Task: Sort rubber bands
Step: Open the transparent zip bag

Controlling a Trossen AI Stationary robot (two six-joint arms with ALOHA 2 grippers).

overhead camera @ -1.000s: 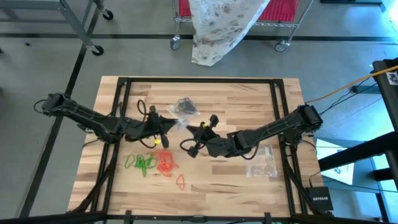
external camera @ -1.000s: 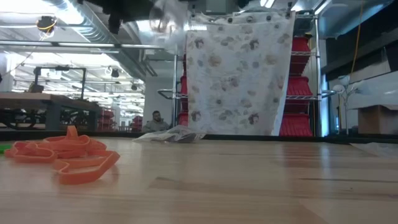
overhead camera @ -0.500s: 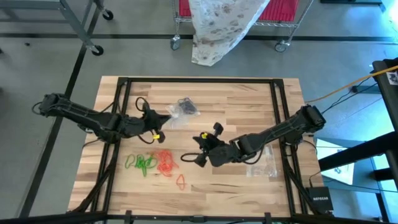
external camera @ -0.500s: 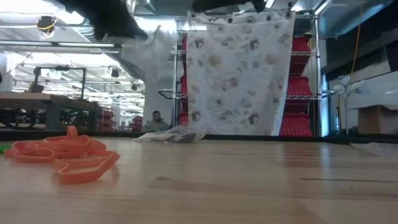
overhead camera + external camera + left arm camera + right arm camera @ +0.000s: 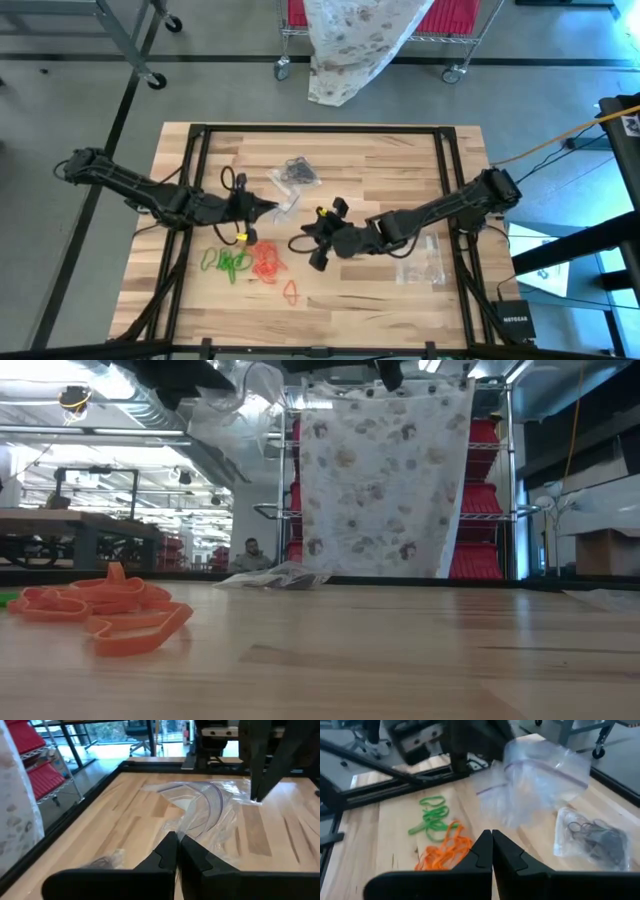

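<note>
Loose rubber bands lie on the table: a green heap (image 5: 228,262), an orange-red heap (image 5: 266,262) and one orange loop (image 5: 291,291). They also show in the right wrist view as green bands (image 5: 432,817) and orange bands (image 5: 445,852). Black bands sit inside a clear bag (image 5: 298,172) lying farther back. My left gripper (image 5: 268,208) is shut on another clear plastic bag (image 5: 287,203) held in the air. My right gripper (image 5: 303,242) is shut and holds nothing. It stands just near-side of that bag and points left toward my left gripper. My left gripper pinches the clear bag by an edge (image 5: 181,831) between its two shut fingers. It comes nearly level from the table's left. The bag (image 5: 535,780) is lifted clear of the table. It spreads out past the fingertips and hangs loose, and its zip strip (image 5: 212,800) shows.
A third clear bag (image 5: 422,262) lies flat at the right under my right arm. Black frame rails (image 5: 200,180) run along the table's sides. Beyond the far edge stands a cart draped with a patterned cloth (image 5: 385,480).
My right gripper has swung away from the held bag toward the table's near edge and has turned. My left gripper has rolled and shifted a little, and the bag hanging from it has swung and spread out. The bands on the table have not moved.
</note>
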